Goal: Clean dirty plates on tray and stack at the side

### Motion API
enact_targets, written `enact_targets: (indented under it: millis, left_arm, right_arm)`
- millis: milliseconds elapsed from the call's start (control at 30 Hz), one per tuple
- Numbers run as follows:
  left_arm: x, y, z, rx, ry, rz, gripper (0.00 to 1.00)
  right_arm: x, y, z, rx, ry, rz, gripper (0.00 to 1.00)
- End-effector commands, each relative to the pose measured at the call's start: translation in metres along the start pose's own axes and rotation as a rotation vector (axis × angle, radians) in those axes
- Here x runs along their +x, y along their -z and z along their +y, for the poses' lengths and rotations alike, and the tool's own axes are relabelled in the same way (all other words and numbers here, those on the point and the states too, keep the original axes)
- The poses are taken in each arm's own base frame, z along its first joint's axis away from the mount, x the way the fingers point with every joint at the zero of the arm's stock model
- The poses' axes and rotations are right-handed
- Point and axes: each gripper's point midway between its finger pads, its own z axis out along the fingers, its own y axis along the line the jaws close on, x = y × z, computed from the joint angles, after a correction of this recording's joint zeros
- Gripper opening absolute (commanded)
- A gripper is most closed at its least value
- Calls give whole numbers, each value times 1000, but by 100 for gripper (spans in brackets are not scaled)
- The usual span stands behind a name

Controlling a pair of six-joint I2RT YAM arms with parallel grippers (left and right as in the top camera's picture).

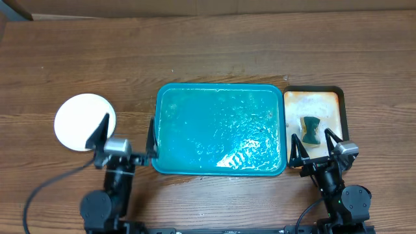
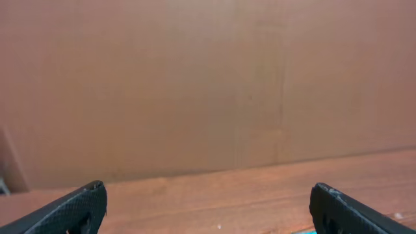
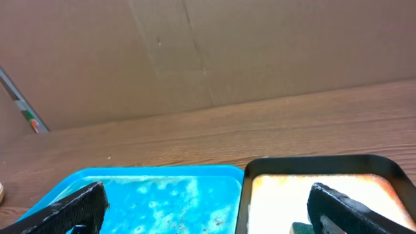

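Overhead: white plate point(image 1: 75, 117) on table point(image 1: 214, 52) left of teal tray point(image 1: 221, 130). Left claw point(image 1: 126, 133) spread wide; right claw point(image 1: 314, 144) spread wide too.

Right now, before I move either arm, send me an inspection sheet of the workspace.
Surface: brown wooden table.
Job's things: large teal-blue plastic tray, wet, no plates on it; round white plate on the table left of it.
Clutter: small black-rimmed tray holding a dark green sponge.
Grippers: left gripper and right gripper both open, holding nothing.
Cables: black cable beside the left arm.
Surroundings: brown cardboard wall behind.
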Motion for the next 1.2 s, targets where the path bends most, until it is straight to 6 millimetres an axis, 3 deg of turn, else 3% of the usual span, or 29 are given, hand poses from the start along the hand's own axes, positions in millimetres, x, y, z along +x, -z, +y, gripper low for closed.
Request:
enact_targets:
  millis: [0, 133, 300, 733, 833, 967, 1167]
  left_arm:
    - [21, 9, 8, -32, 110, -12, 100]
    - [46, 10, 12, -55, 166, 32, 100]
    - [59, 11, 14, -68, 167, 57, 100]
    - [56, 19, 17, -86, 161, -2, 100]
    - [71, 19, 17, -89, 168, 57, 100]
    - [116, 26, 15, -103, 211, 239, 99]
    - [116, 26, 15, -101, 190, 241, 100]
  right_arm:
    - [3, 0, 2, -12, 12, 1, 100]
    - [3, 0, 2, -12, 12, 1, 100]
    - [3, 0, 2, -12, 12, 1, 100]
    - [3, 0, 2, -12, 12, 1, 100]
    - [3, 0, 2, -12, 12, 1, 100]
    - [3, 0, 2, -12, 11, 1, 100]
    - [3, 0, 2, -12, 12, 1, 100]
